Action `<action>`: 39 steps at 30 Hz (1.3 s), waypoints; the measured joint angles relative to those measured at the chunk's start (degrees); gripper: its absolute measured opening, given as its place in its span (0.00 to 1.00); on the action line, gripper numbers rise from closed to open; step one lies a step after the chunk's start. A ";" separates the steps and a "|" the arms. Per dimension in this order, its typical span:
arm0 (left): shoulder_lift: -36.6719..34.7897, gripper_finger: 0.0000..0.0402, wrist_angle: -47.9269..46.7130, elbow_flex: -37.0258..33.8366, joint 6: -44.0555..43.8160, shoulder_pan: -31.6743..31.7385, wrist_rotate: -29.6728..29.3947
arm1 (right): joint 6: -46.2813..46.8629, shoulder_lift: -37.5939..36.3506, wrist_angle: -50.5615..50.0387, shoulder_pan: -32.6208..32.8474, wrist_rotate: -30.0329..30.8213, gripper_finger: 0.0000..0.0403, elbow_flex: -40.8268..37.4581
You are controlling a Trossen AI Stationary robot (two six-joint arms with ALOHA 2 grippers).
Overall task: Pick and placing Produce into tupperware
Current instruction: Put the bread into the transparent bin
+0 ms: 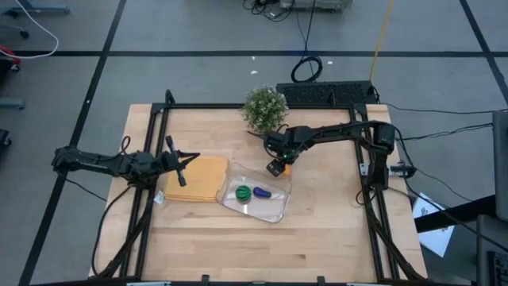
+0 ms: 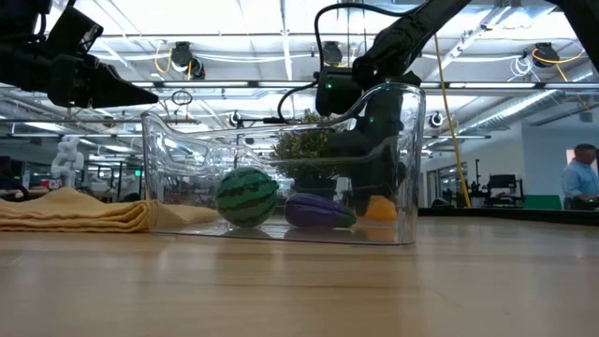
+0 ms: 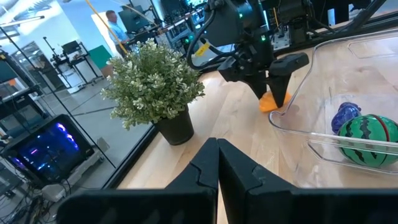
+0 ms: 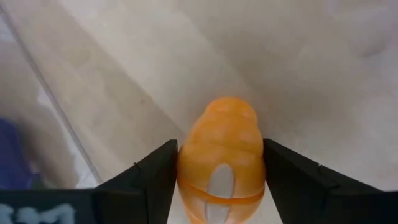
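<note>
The clear tupperware (image 1: 274, 213) lies on the table near the centre, with the round green piece (image 1: 243, 192) and the purple piece (image 1: 262, 191) resting on its bottom. The orange piece (image 1: 286, 164) is just outside its far rim. My right gripper (image 1: 277, 165) points down there and is shut on the orange piece (image 4: 217, 155). My left gripper (image 1: 181, 163) is shut and empty, hovering over the tan-yellow mat (image 1: 202, 181) left of the tupperware. My right gripper pinches the orange piece by its two opposite sides (image 4: 185, 171) between its two fingers. The fingers (image 3: 280, 78) come from above, pointing down. The piece (image 3: 270, 102) sits at table height beside the tupperware's far wall; whether it rests on the wood, I cannot tell.
A bushy potted plant (image 1: 264, 109) stands at the table's far edge, close behind my right gripper. The folded mat lies against the tupperware's left side. Bare wood stretches along the near half of the table (image 1: 262, 250).
</note>
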 joint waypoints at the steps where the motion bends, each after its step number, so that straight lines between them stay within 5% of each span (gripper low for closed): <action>1: 0.00 0.01 0.00 0.00 0.00 0.02 0.00 | 0.00 0.00 -0.05 -0.01 -0.61 0.52 0.00; 39: -0.01 0.01 0.00 0.00 0.04 0.01 -0.02 | -1.44 -12.41 -4.43 -0.16 -2.02 0.52 0.13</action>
